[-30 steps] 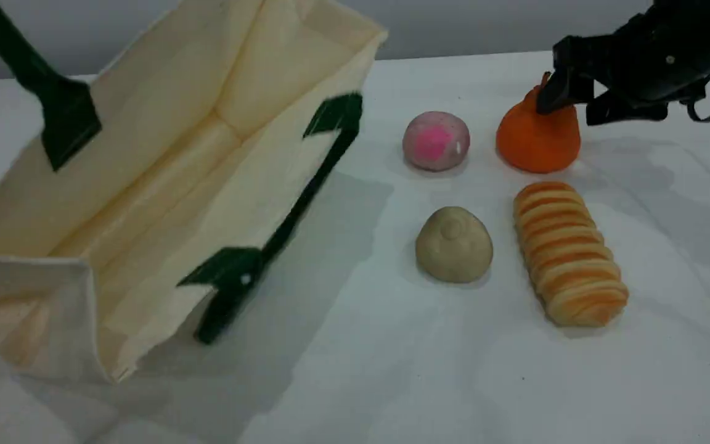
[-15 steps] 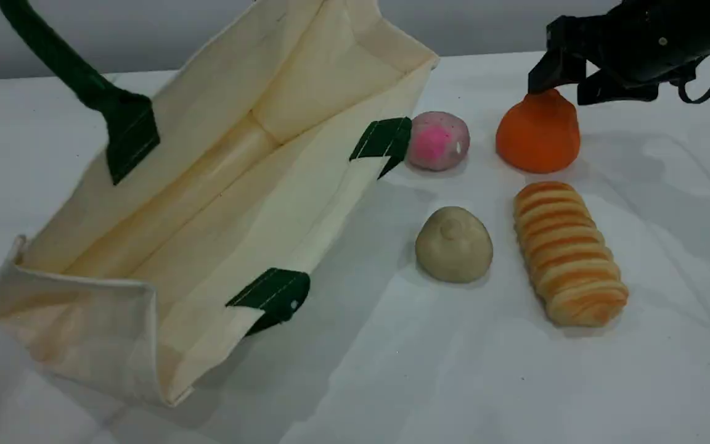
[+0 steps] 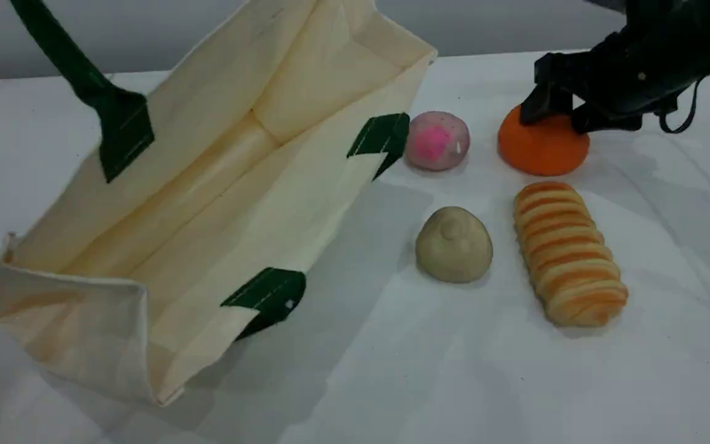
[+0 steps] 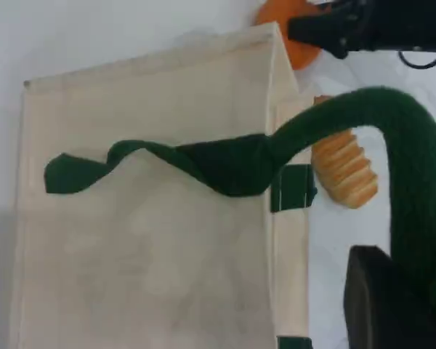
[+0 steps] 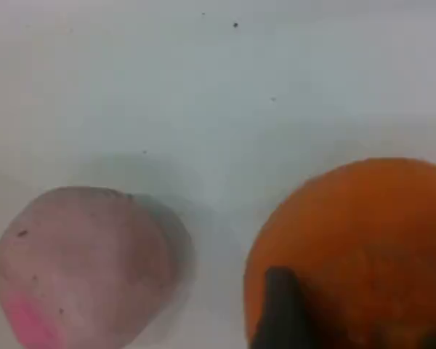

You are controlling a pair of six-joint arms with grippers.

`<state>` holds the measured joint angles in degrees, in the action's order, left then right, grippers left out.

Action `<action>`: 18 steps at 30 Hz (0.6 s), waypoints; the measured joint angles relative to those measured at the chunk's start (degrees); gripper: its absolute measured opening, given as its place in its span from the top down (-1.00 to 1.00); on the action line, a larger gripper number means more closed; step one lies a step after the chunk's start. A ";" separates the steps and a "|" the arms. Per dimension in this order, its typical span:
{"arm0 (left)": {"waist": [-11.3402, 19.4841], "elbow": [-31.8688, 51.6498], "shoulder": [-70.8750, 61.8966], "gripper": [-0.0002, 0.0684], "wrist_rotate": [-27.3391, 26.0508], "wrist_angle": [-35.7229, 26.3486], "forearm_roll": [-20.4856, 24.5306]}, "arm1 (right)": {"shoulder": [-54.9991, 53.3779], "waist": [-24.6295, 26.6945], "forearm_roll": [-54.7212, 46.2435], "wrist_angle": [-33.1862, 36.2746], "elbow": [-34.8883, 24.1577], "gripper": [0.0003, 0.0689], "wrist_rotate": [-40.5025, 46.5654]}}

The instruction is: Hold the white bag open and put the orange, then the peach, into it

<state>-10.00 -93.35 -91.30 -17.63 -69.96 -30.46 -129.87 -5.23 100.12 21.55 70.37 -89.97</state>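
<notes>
The white bag (image 3: pixel 207 203) lies tilted on the left with its mouth gaping toward me. Its dark green handle (image 3: pixel 77 74) is pulled up past the top edge. In the left wrist view that handle (image 4: pixel 414 167) runs down to my left fingertip (image 4: pixel 381 305), which is shut on it. The orange (image 3: pixel 543 151) sits at the back right and looks squashed. My right gripper (image 3: pixel 555 117) is down over its top, jaws wide on either side. One fingertip (image 5: pixel 280 309) rests on the orange (image 5: pixel 363 240). The peach (image 3: pixel 436 140) lies just left of it, close to the bag's rim.
A beige bun (image 3: pixel 453 245) and a striped bread roll (image 3: pixel 567 251) lie in front of the peach and the orange. The bag's other green strap patches (image 3: pixel 383 135) hang along its near rim.
The bag swung to the right and slightly lower, then held still. My right gripper dropped onto the orange, and the orange's pointed top has flattened.
</notes>
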 joint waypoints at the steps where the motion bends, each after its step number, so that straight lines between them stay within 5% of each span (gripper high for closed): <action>1: 0.00 0.00 0.00 0.80 0.00 0.00 0.06 | -0.22 0.00 0.00 0.46 0.16 -0.36 -0.06; 4: 0.00 0.00 0.00 0.80 0.00 0.00 0.10 | -0.43 0.00 -0.05 0.59 0.33 -0.20 -0.01; 10: 0.00 0.00 0.00 0.80 0.00 0.00 0.28 | -0.43 0.00 -0.05 2.79 0.33 0.82 0.04; 18: 0.00 0.00 0.00 0.80 0.05 0.00 0.47 | 4.83 0.54 -3.18 4.17 0.18 0.89 0.10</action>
<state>-10.00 -93.35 -91.30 -17.58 -69.96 -30.00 -125.05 -4.69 96.94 25.71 70.54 -89.87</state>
